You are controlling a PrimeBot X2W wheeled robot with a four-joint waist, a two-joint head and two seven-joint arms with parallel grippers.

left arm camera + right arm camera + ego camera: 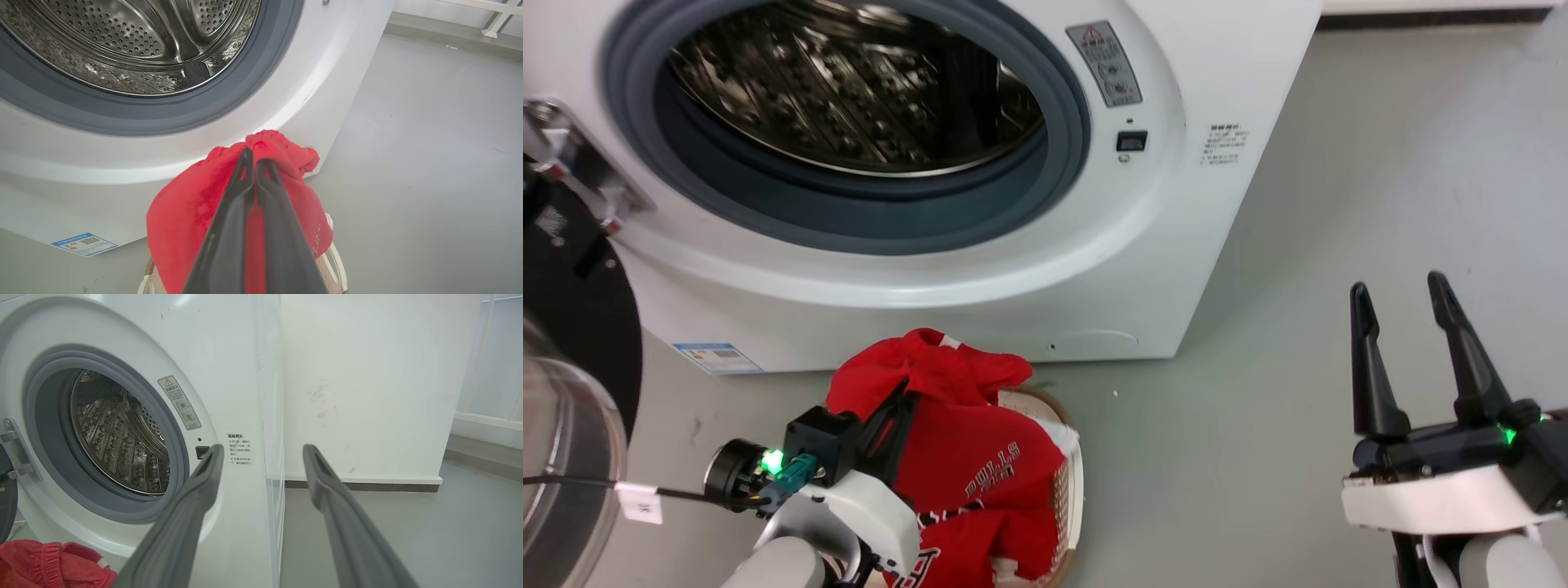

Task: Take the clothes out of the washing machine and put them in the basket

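while the left gripper (254, 157) hangs over the basket (1081, 465), its two dark fingers are pressed together on a bunch of red cloth, so it is holding some of the clothes (968, 457). the right gripper (1398, 286) is off to the side, well apart from the clothes, with its fingers spread wide and nothing between them. the red cloth hangs from the left gripper above the basket. the clothes look soft, light and floppy (not slippery, not breakable), so i think a pinch on any thick fold will lift one, but the loose ends will droop and could catch on the rim. just behind the basket stands the washing machine (980, 286), with its door (572, 327) swung open at the left. deeper in, past the grey ring (849, 220), the shiny drum (849, 90) shows no clothes from here, so i think the job is nearly done once the left fingers let go.
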